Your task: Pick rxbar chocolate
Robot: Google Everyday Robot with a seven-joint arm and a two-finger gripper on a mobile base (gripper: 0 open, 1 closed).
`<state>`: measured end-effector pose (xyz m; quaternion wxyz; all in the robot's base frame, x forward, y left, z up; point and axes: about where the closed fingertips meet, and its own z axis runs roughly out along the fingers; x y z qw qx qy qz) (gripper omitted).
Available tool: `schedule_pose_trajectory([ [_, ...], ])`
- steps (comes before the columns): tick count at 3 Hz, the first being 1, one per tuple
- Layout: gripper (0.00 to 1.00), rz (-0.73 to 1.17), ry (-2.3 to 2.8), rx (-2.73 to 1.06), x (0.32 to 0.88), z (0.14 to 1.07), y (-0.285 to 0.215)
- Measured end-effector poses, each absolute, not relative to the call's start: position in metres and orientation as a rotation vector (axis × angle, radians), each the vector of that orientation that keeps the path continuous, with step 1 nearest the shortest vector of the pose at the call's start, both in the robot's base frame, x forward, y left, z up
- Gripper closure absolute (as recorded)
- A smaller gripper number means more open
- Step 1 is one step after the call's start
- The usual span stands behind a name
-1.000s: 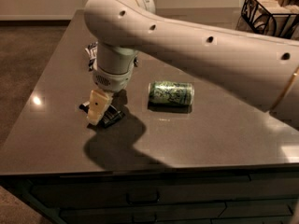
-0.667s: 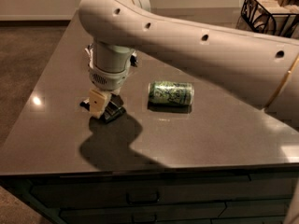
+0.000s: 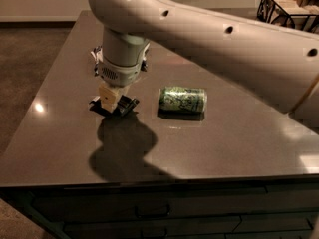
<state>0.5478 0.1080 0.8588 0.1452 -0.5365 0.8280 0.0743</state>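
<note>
The rxbar chocolate (image 3: 115,106), a small flat black wrapper, sits between the fingertips of my gripper (image 3: 111,99) on the left half of the dark table (image 3: 234,143). Its two ends stick out on either side of the cream fingers (image 3: 107,92). It hangs slightly tilted just above the tabletop, with its shadow below it. The gripper points straight down from the big white arm (image 3: 209,39) and is shut on the bar.
A green patterned drink can (image 3: 182,99) lies on its side just right of the gripper. A bit of a blue-and-white bag (image 3: 94,55) shows behind the wrist. A black wire basket (image 3: 289,9) stands at the back right. The table's front edge runs along the bottom.
The gripper has closed on the bar and risen a little with it. The bar has left the tabletop. The can has not moved.
</note>
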Motion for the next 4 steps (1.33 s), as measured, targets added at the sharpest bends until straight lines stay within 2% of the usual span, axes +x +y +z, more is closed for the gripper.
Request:
schedule_pose_trajectory([
  [1, 1.00, 0.207, 2.351, -1.533, 0.558, 0.888, 0.098],
  [3, 1.00, 0.205, 2.283, -1.526, 0.571, 0.949, 0.079],
  [4, 1.00, 0.205, 2.282, -1.526, 0.571, 0.949, 0.079],
])
